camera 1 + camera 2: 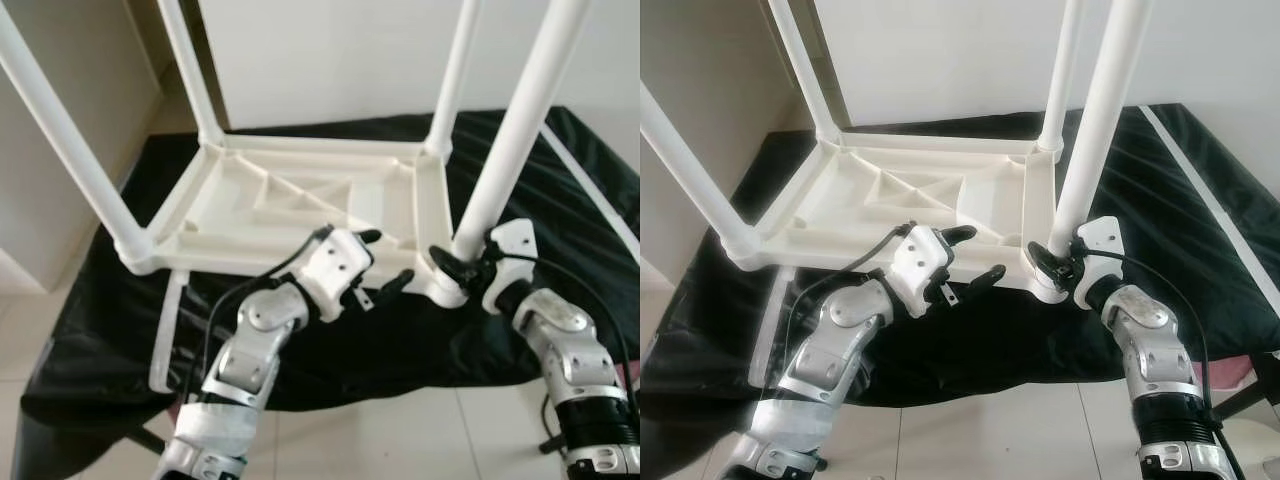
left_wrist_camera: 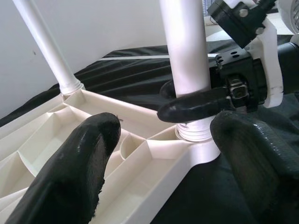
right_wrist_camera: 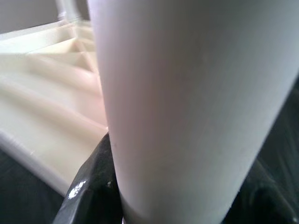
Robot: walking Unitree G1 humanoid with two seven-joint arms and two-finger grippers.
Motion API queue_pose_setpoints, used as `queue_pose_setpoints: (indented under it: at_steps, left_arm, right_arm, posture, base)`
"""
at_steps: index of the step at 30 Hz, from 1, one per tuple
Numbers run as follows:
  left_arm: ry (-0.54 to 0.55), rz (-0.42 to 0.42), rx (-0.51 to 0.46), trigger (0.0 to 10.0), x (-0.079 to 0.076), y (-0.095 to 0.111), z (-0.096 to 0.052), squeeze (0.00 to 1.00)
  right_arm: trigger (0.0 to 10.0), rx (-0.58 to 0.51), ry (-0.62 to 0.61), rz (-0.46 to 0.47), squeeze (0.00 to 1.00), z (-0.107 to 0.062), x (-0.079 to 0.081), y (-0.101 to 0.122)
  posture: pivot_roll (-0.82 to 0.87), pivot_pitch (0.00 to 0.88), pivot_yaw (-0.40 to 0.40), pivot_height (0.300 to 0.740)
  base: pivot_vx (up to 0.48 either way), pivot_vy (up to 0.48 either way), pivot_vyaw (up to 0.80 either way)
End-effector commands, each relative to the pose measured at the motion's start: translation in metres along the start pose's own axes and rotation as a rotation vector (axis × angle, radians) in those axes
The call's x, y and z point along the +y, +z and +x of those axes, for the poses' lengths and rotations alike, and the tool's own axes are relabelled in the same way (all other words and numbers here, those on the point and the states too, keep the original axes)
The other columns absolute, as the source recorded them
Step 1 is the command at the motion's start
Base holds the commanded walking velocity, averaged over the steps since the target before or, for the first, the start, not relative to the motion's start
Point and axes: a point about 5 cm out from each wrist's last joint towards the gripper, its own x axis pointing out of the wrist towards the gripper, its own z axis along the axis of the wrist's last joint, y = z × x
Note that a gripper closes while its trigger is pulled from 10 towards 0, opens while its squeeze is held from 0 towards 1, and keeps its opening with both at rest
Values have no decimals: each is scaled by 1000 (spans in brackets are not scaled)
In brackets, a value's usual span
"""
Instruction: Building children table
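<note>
A white plastic children's tabletop [image 1: 300, 200] lies upside down on a black cloth, with a white leg standing in each corner. My right gripper [image 1: 462, 266] is shut on the base of the near right leg [image 1: 515, 140], right above its corner socket [image 2: 194, 135]. That leg [image 3: 187, 107] sits very close in the right wrist view. My left gripper [image 1: 385, 262] is open at the tabletop's near rim, just left of that corner, one finger over the rim and one outside it. Its fingertips [image 2: 84, 158] frame the ribbed underside.
The black cloth [image 1: 400, 340] covers a low surface and hangs over its front edge above a tiled floor [image 1: 400, 440]. A strip of white tape lies at the near left, another long white piece [image 1: 590, 195] at the far right. A wall stands behind.
</note>
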Motion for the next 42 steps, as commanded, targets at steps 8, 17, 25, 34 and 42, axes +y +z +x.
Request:
queue_pose_setpoints:
  at_steps: [8,17,25,34,42]
  left_arm:
    - [50,0,7,10000,1,-1,-1,0]
    - [52,-3,4,10000,-1,0,-1,0]
    - [54,-4,1,10000,-1,1,0,0]
    - [58,-4,2,10000,-1,1,-1,0]
    - [47,-6,-5,10000,-4,2,1,0]
  right_arm:
    - [10000,-26,-373,166,0,-4,12,-1]
    - [10000,9,-725,231,0,-15,34,-12]
    - [10000,31,-683,279,0,-10,48,-10]
    - [10000,24,-668,249,1000,-10,54,-4]
    - [10000,-59,-611,223,1000,-15,43,6]
  posture:
    - [-58,26,53,740]
    - [-46,22,43,740]
    - [-42,19,42,740]
    - [-39,25,40,740]
    - [-48,24,47,740]
  base:
    - [0,0,0]
    - [0,0,0]
    - [0,0,0]
    - [0,0,0]
    - [0,0,0]
